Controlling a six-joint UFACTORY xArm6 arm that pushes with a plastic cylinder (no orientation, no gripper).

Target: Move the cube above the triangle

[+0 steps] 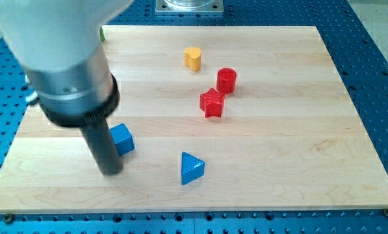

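Wooden surface (278, 162) on blue perforated base (375, 58), w/ arm housing (57, 58) filling the view's upper left. No pincer on this rig, so no open/closed state to report and nothing held; the arm ends in a dark rod. My tip (110, 172) rests on the surface, touching or just beside the blue cube (122, 138) at approx. its 7 o'clock. Blue triangle (192, 168) lies near the cube, at approx. 4 o'clock from it, the two apart. Well apart, toward the view's top: red star block (212, 102), w/ red cylinder (227, 79) just beside it at 1 o'clock, and yellow heart-shaped block (192, 57) at approx. 11 o'clock from the cylinder. Small green object (101, 34) shows at the housing's edge; shape cannot be told.
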